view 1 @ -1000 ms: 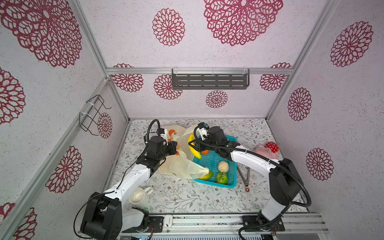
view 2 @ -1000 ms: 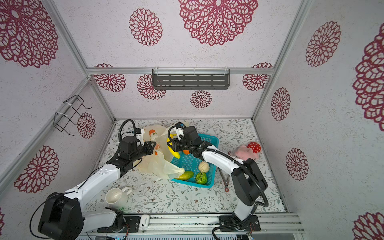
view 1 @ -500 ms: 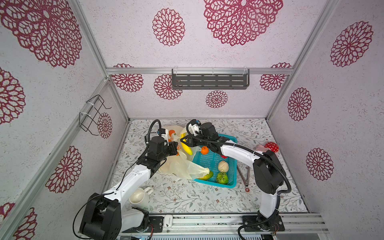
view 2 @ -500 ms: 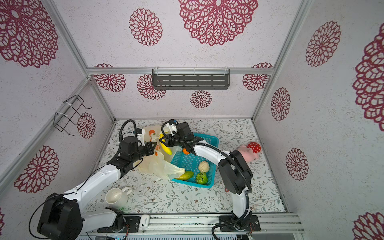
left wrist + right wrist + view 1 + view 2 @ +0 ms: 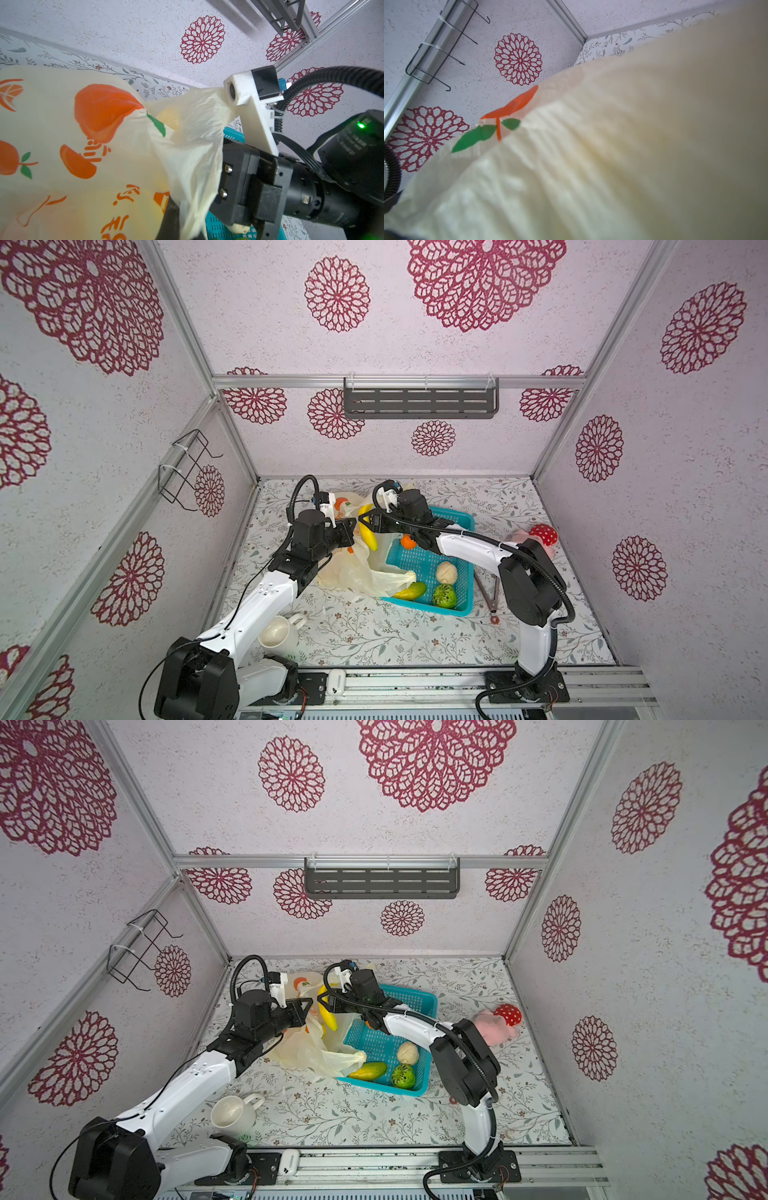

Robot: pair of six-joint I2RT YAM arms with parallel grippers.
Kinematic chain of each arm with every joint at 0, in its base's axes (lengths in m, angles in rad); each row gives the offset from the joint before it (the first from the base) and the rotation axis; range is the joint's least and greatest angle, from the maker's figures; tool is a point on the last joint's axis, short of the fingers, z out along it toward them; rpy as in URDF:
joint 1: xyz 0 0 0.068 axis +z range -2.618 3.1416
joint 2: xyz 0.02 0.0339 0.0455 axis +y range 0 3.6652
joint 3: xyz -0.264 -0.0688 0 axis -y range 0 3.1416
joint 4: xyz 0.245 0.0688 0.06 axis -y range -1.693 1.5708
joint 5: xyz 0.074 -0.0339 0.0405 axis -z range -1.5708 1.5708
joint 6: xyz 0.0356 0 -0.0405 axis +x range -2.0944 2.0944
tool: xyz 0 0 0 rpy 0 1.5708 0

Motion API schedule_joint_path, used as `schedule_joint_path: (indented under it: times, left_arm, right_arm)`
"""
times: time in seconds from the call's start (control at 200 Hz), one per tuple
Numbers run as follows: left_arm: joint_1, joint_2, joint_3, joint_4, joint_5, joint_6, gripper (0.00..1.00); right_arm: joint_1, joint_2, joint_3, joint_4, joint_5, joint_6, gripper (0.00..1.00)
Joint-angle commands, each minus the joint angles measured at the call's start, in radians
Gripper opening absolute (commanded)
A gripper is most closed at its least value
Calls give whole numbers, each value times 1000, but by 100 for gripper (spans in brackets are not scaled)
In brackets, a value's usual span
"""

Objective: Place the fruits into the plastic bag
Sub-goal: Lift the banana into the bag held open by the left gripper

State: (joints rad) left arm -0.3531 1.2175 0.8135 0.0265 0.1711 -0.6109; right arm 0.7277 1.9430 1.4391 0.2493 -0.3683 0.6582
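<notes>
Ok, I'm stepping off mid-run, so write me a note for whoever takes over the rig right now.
Left gripper: shut on the edge of the plastic bag, holding its mouth up.
Right gripper: over the bag mouth with the banana hanging at its fingers. I cannot tell if it is gripped or released.
In the teal basket: orange, cream round fruit, mango, bumpy green ball and a red one under the right arm.
Done: nothing confirmed, as the bag's contents are hidden.
Left: get the banana into the bag, then bag the basket fruits.
</notes>
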Motion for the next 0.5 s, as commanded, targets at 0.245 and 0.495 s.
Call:
schedule_joint_path:
  times: [0.245, 0.495]
  left_arm:
    - [-5, -38, 3, -4, -14, 3, 0]
    - [-2, -47, 5, -2, -30, 29, 0]
  right_arm:
    - [7, -10, 3, 9, 11, -18, 43]
    - [7, -73, -36, -1, 47, -59, 67]
